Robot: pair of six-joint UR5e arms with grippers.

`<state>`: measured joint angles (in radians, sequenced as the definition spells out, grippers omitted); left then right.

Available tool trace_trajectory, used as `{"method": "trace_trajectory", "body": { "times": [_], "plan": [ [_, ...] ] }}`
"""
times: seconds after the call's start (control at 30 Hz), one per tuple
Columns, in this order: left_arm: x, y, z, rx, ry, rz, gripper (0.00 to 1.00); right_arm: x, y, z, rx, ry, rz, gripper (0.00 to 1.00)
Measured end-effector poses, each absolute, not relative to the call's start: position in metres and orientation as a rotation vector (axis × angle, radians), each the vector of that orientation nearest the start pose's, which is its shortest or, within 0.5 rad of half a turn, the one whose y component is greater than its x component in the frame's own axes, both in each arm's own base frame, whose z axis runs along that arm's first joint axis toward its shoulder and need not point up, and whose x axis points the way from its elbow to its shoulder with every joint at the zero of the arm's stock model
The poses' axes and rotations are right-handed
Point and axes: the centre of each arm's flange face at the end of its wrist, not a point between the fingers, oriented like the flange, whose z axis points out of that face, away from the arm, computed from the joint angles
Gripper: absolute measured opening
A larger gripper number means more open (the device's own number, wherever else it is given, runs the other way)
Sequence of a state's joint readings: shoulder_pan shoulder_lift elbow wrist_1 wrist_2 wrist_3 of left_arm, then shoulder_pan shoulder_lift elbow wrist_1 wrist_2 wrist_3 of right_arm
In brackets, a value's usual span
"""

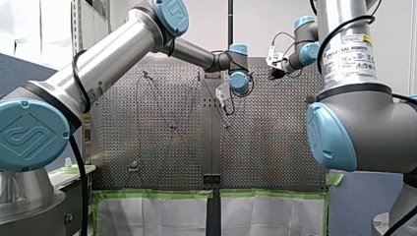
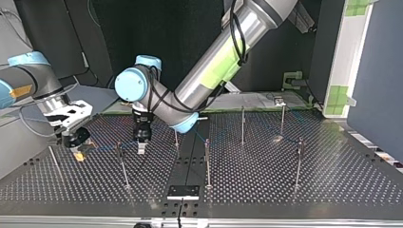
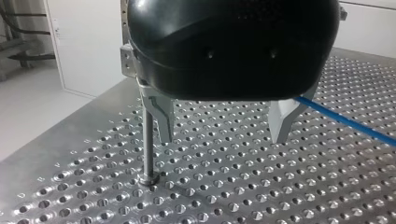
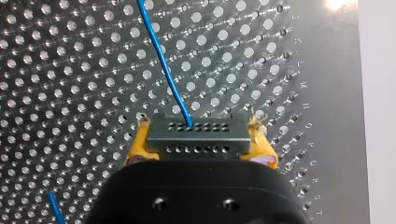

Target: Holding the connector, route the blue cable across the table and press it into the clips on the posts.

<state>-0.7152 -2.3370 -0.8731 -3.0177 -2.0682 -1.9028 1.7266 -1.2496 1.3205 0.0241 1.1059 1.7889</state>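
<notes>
Top view, left: my right gripper point(image 2: 78, 148) clamped on connector point(image 4: 196, 135) between yellow pads point(image 4: 139, 145); blue cable point(image 4: 161, 56) leaves it across perforated table point(image 2: 294, 194). Centre: my left gripper point(image 2: 141, 147) low over table, metal fingers point(image 3: 163, 120) apart, empty; post point(image 3: 148, 140) just beside one, cable passing other. Right: more posts point(image 2: 243, 124) standing.

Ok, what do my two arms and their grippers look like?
Both arms are silver tubes with light blue joint caps and black cables alongside. My left arm has green tape; my right arm has a white label with yellow warning marks. My left gripper is rounded black with metal fingers; my right gripper is black with yellow pads.
</notes>
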Motion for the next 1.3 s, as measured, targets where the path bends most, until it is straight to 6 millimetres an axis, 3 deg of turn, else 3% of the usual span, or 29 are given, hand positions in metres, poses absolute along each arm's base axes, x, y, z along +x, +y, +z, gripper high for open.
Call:
{"method": "trace_trajectory", "body": {
  "times": [0.3, 0.5, 0.93, 1.3],
  "plan": [
    [0.522, -0.570, 0.348, -0.121, 1.589, -0.427, 1.00, 0.270, -0.569, 0.430, -2.241, 1.547, -2.355, 0.00],
    [0.500, -0.569, 0.350, -0.093, 1.637, -0.408, 1.00, 0.270, -0.569, 0.430, -2.242, 1.547, -2.353, 0.00],
    [0.460, -0.571, 0.383, -0.053, 1.578, -0.505, 1.00, 0.272, -0.568, 0.430, -2.244, 1.540, -2.352, 0.00],
    [0.434, -0.558, 0.413, -0.059, 1.509, -0.538, 1.00, 0.276, -0.566, 0.429, -2.246, 1.531, -2.348, 0.00]
  ]
}}
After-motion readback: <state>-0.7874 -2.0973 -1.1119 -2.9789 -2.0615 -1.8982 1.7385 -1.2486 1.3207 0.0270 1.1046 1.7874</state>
